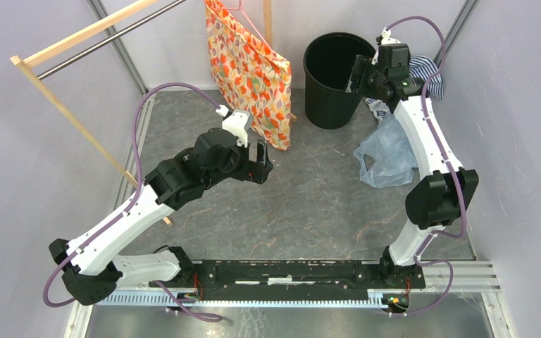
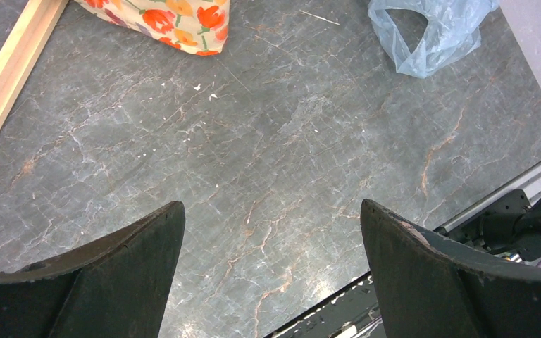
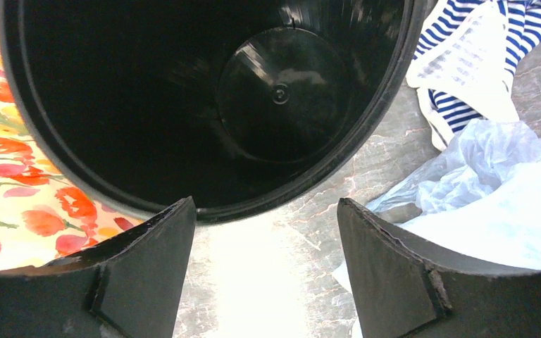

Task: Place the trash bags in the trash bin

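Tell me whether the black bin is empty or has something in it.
Empty. Looking into the bin, the right wrist view shows only its bare black floor; the blue bag lies outside on the table.

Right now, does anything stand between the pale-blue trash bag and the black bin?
No, there is only bare table between the trash bag and the foot of the bin. The bin's mouth is open and empty, so a lift over the rim looks clear.
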`<action>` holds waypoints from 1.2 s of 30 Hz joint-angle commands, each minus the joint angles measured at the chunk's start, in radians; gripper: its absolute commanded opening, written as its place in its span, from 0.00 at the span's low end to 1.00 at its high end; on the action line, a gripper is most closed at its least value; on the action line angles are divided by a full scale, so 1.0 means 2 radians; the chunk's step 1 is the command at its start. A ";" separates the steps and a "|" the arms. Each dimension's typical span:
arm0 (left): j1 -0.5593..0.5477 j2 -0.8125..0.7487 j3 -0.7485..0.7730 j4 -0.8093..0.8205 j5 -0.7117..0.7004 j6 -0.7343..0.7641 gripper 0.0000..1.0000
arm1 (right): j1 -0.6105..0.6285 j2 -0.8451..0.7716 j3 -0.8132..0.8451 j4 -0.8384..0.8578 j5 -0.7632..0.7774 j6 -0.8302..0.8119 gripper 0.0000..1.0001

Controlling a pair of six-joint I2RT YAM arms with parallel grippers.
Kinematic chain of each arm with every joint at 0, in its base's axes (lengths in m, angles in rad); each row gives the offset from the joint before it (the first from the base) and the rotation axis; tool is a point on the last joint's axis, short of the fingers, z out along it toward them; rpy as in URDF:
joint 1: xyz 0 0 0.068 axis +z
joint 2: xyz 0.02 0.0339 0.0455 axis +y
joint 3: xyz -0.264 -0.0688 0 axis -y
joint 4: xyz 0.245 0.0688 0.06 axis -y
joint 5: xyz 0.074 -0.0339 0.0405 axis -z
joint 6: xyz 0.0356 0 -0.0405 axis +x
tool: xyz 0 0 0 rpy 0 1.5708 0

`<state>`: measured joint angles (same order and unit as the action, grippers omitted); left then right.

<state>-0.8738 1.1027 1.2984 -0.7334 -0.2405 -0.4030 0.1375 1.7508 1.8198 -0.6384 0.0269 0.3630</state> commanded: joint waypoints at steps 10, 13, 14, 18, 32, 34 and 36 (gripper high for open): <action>-0.001 0.008 0.029 -0.006 -0.023 0.004 1.00 | 0.002 -0.061 0.013 0.025 0.015 -0.032 0.85; -0.001 0.004 0.027 -0.006 -0.017 0.006 1.00 | 0.003 -0.103 -0.033 0.026 0.042 -0.039 0.87; -0.001 0.002 0.024 -0.005 -0.016 0.007 1.00 | 0.002 -0.122 -0.059 0.028 0.055 -0.041 0.87; 0.000 -0.010 0.014 -0.004 -0.018 -0.001 1.00 | 0.002 -0.203 -0.181 0.044 0.093 -0.048 0.87; 0.001 -0.025 -0.043 0.018 0.037 -0.033 1.00 | 0.002 -0.333 -0.495 0.150 0.146 -0.050 0.87; 0.001 -0.027 -0.055 0.025 0.044 -0.039 1.00 | 0.002 -0.318 -0.508 0.169 0.162 -0.051 0.87; 0.001 -0.034 -0.068 0.031 0.051 -0.044 1.00 | 0.002 -0.301 -0.519 0.194 0.175 -0.053 0.87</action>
<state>-0.8719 1.0691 1.1988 -0.7357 -0.1829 -0.4232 0.1417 1.1038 0.8116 -0.4126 0.2977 0.2718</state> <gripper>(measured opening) 0.996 0.874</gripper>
